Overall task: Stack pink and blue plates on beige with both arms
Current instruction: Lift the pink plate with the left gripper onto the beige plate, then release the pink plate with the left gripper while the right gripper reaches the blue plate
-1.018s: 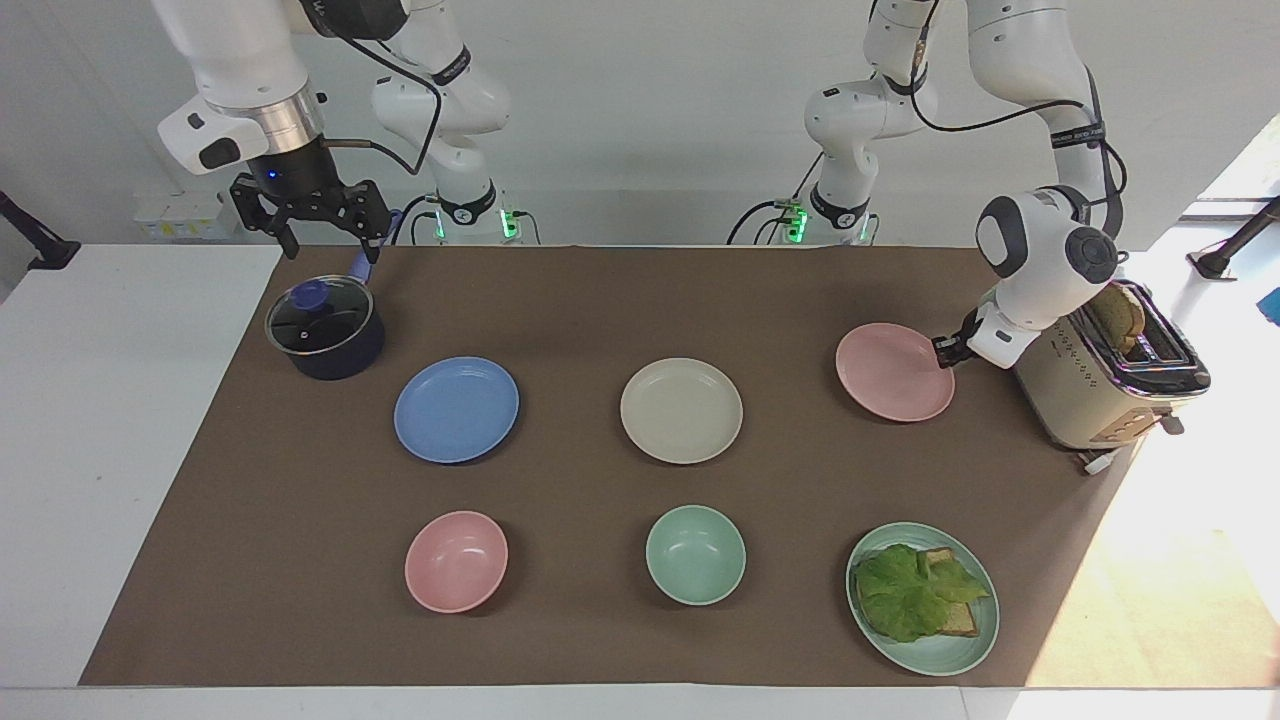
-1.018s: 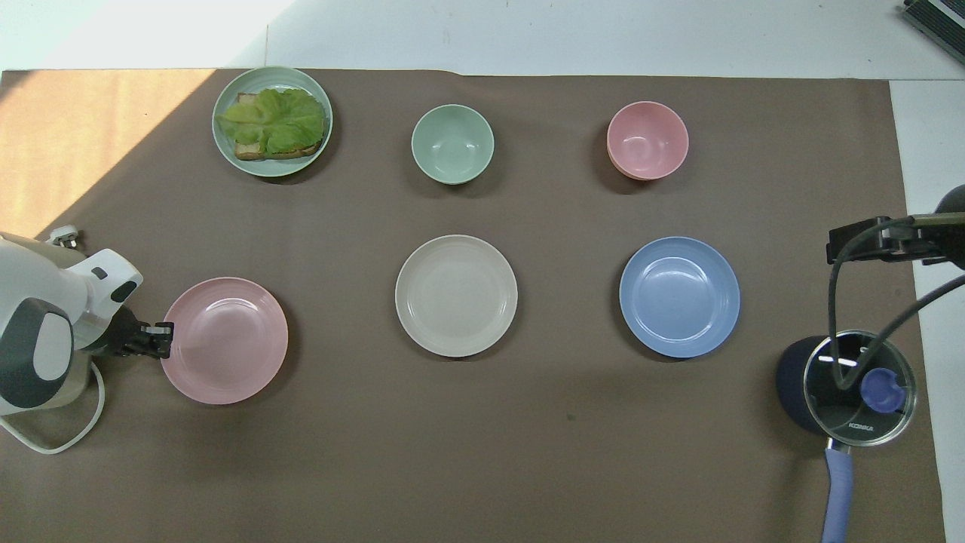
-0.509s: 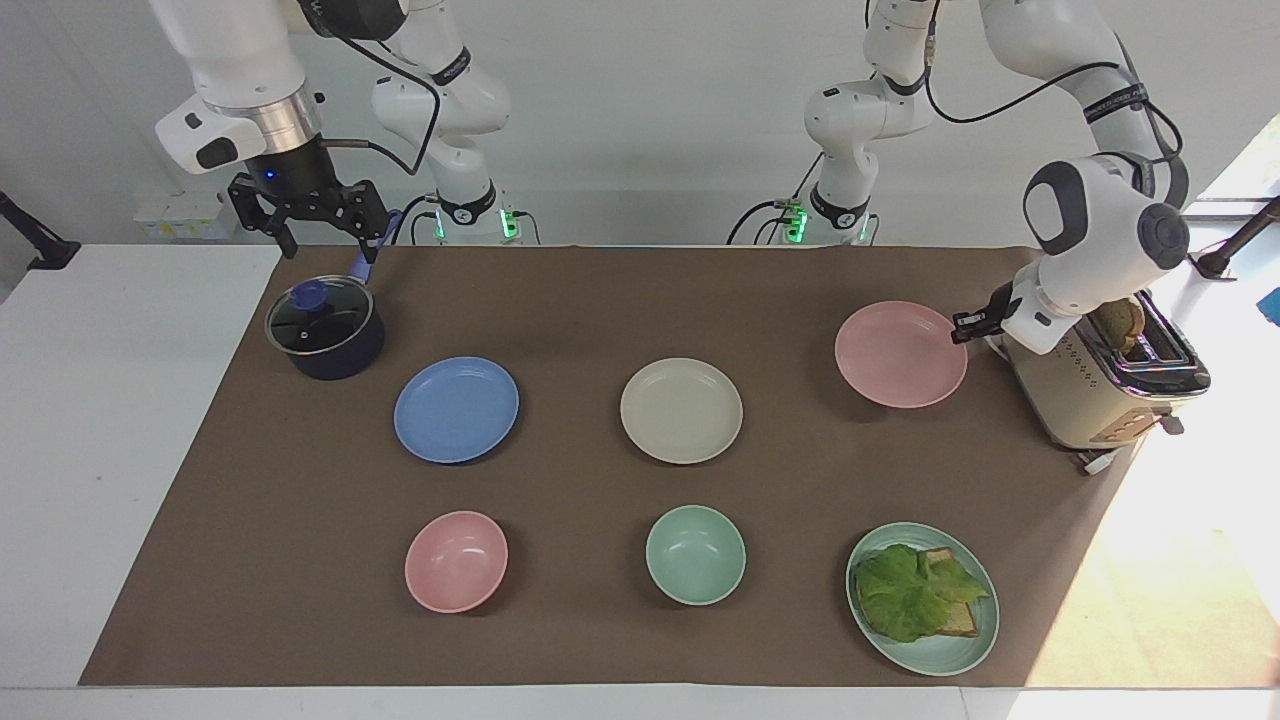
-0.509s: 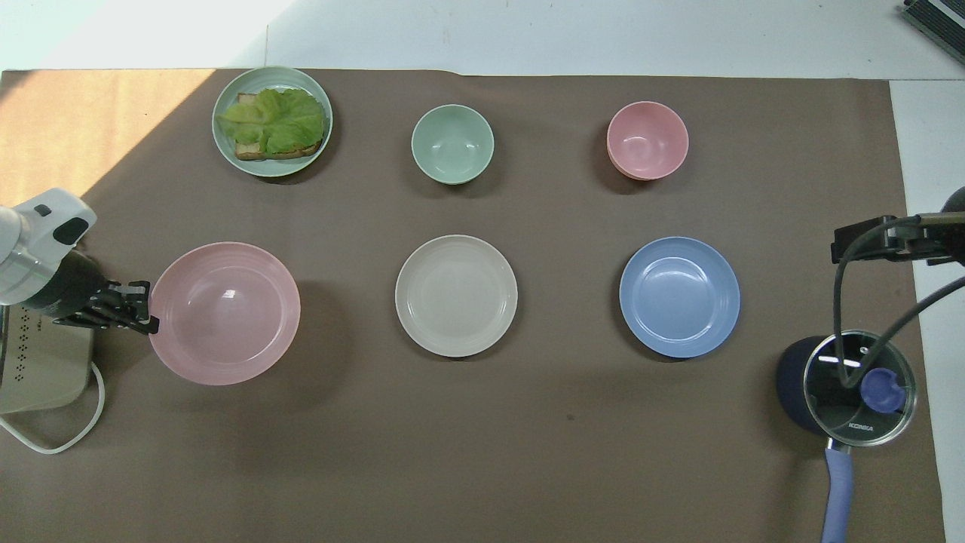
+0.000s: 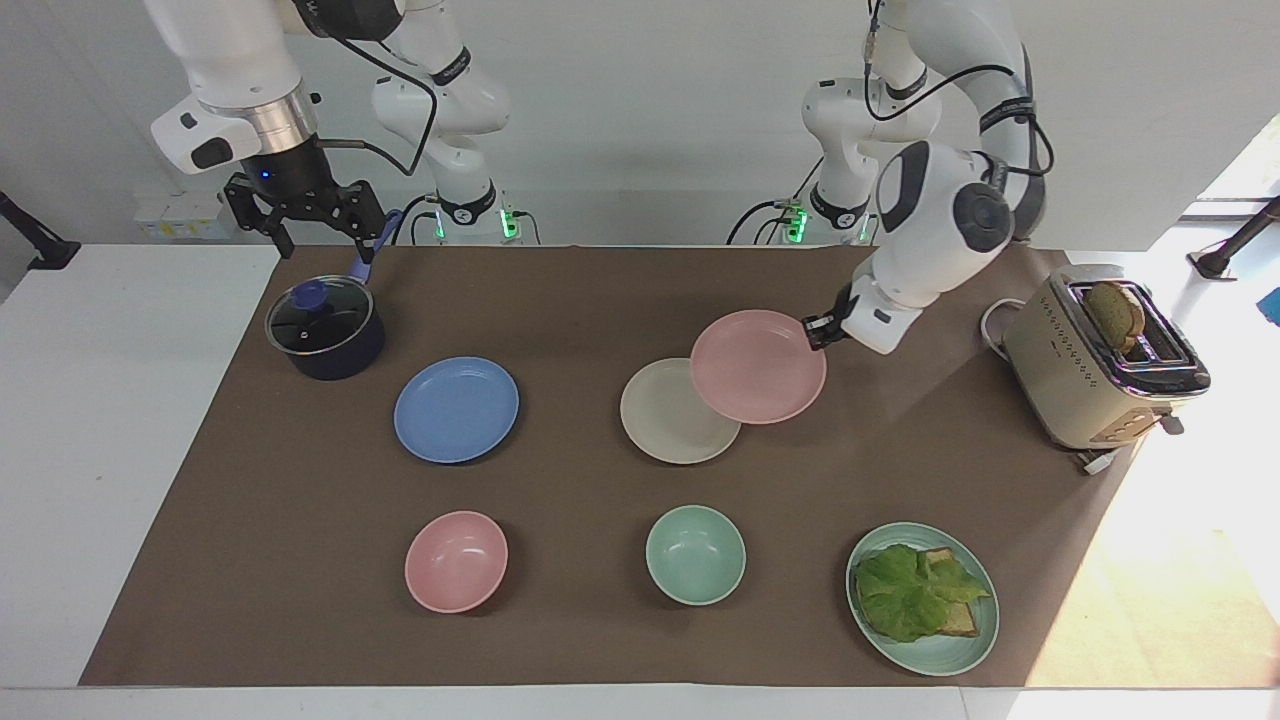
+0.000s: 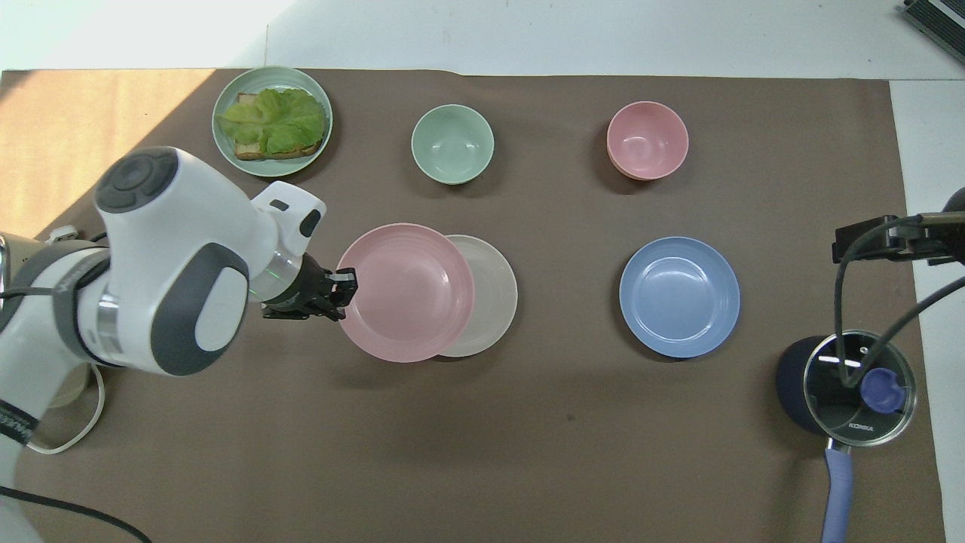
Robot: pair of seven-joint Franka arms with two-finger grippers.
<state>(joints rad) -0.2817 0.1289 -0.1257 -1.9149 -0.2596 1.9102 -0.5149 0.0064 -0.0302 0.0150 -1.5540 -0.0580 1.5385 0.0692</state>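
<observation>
The pink plate (image 5: 758,366) (image 6: 405,292) hangs in the air, gripped at its rim by my left gripper (image 5: 818,328) (image 6: 345,290), which is shut on it. It partly overlaps the beige plate (image 5: 660,420) (image 6: 494,294), which lies in the middle of the mat. Toward the right arm's end of the table lies the blue plate (image 5: 456,409) (image 6: 679,296), beside the beige one. My right gripper (image 5: 325,235) waits open above the pot, holding nothing.
A dark pot with a glass lid (image 5: 325,328) stands under the right gripper. A toaster (image 5: 1100,360) is at the left arm's end. Farther from the robots sit a pink bowl (image 5: 456,561), a mint bowl (image 5: 695,554) and a green plate (image 5: 940,662) with lettuce and toast.
My left gripper has lifted the pink plate from beside the toaster and carried it toward the middle, partly over the beige plate. The right arm has barely moved.
</observation>
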